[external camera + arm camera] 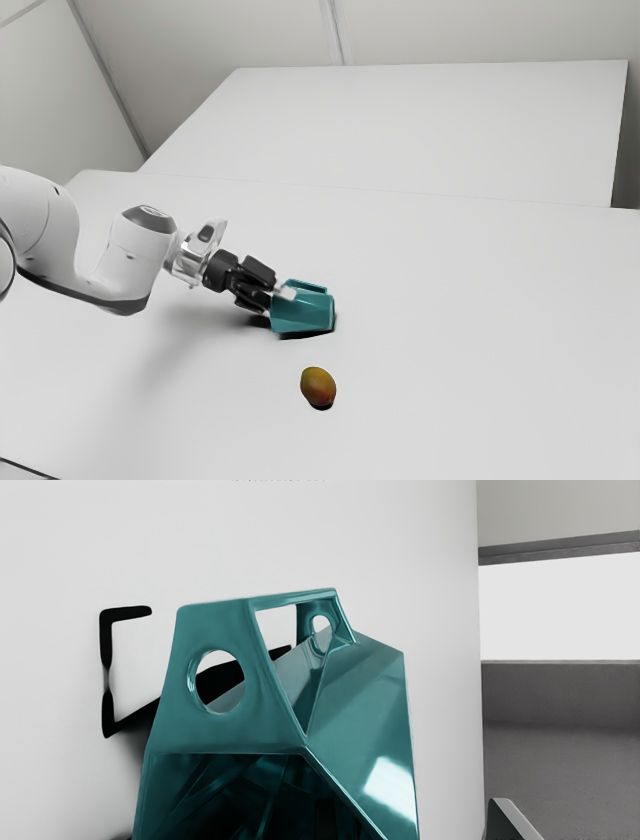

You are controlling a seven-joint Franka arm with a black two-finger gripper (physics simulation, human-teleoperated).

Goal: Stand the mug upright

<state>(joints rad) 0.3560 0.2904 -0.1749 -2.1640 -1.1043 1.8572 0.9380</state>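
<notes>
Pale walls [200,50] stood behind the white table [480,320]. From the exterior view's nine o'clock, the arm [135,260] reached low, its gripper [272,295] slanting toward four o'clock, jaws spread wide. Just there, the teal mug [305,314] lay sideways, mouth facing the gripper; near its six o'clock sat an orange-brown fruit [318,385].

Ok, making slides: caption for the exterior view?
Black gripper at mouth of teal mug on its side, mango-like fruit nearby.

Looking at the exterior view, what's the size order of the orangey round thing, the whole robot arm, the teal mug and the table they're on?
Largest to smallest:
1. Table
2. Robot arm
3. Teal mug
4. Orangey round thing
</notes>
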